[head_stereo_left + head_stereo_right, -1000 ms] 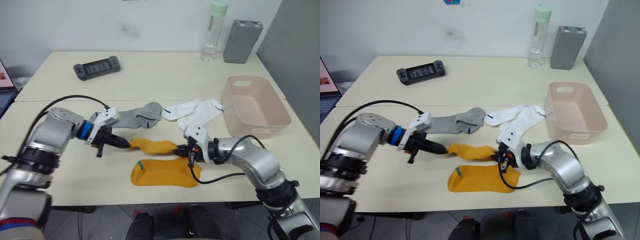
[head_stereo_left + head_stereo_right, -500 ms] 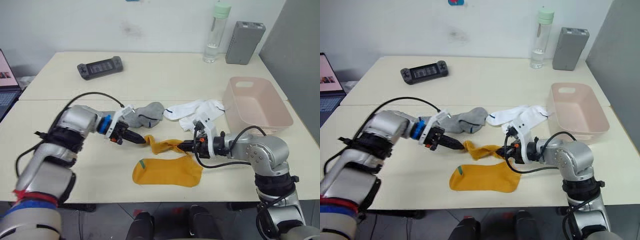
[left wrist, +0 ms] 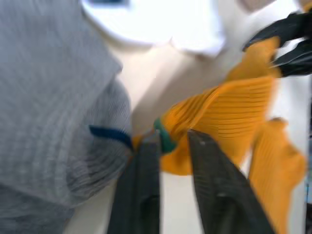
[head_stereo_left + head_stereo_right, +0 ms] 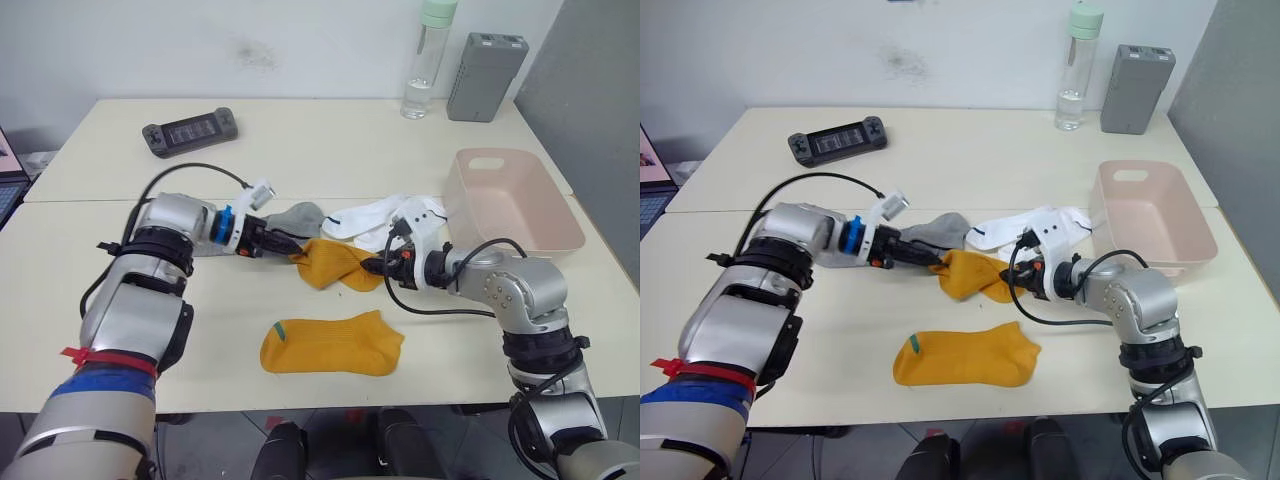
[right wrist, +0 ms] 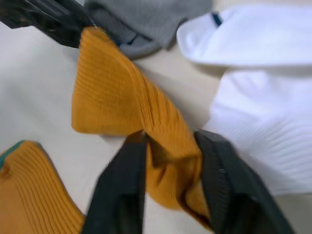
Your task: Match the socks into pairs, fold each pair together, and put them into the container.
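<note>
Cream surface (image 4: 300,150) with the pink container (image 4: 520,205) as landmark. Left gripper (image 4: 292,246) and right gripper (image 4: 378,265), both on the container's near-left side, each have their jaws pinching one end of a mustard-orange sock (image 4: 335,262), held between them, long axis roughly across the surface, sagging in the middle. In the left wrist view the jaws close on the sock's green-trimmed toe; in the right wrist view the jaws grip a bunched fold of it. A second orange sock (image 4: 332,343) lies flat nearer the front edge, well apart from the container, long axis parallel to that edge, toe pointing away from the container. Grey socks (image 4: 290,218) lie just beyond the left gripper; white socks (image 4: 395,218) lie between the held sock and the container, nearly touching its wall. The container's inside appears bare. Open surface extends behind the socks toward a game controller (image 4: 190,131), a bottle (image 4: 425,60) and a grey box (image 4: 485,63)
</note>
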